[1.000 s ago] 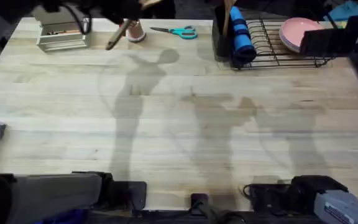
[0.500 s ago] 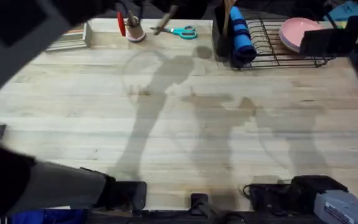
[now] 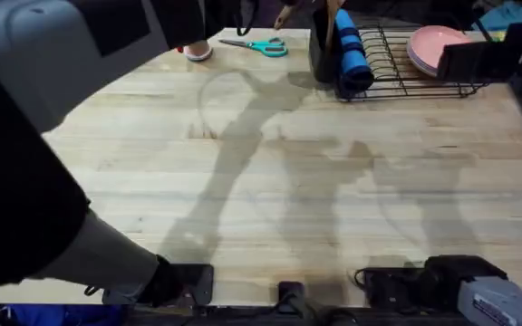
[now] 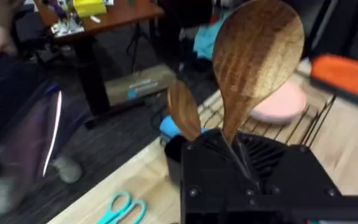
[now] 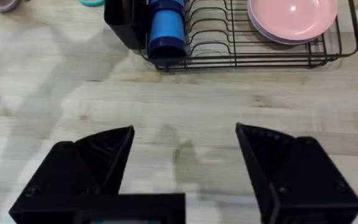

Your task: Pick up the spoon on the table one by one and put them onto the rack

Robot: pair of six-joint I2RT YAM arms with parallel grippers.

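The light-brown wooden spoon [image 4: 258,59] stands bowl-up, clamped in the black left gripper [image 4: 244,165], above the far end of the maple butcher-block table [image 3: 288,181] near the black wire rack [image 3: 406,68], which holds pink plates [image 5: 294,18]. The right gripper [image 5: 185,162] hangs wide apart, holding nothing, over bare wood.

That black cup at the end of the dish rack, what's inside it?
A wooden spoon stands in the utensil cup, its bowl poking above the rim. A blue cylinder leans beside the cup on the rack. The cup's dark walls hide whatever sits lower down.
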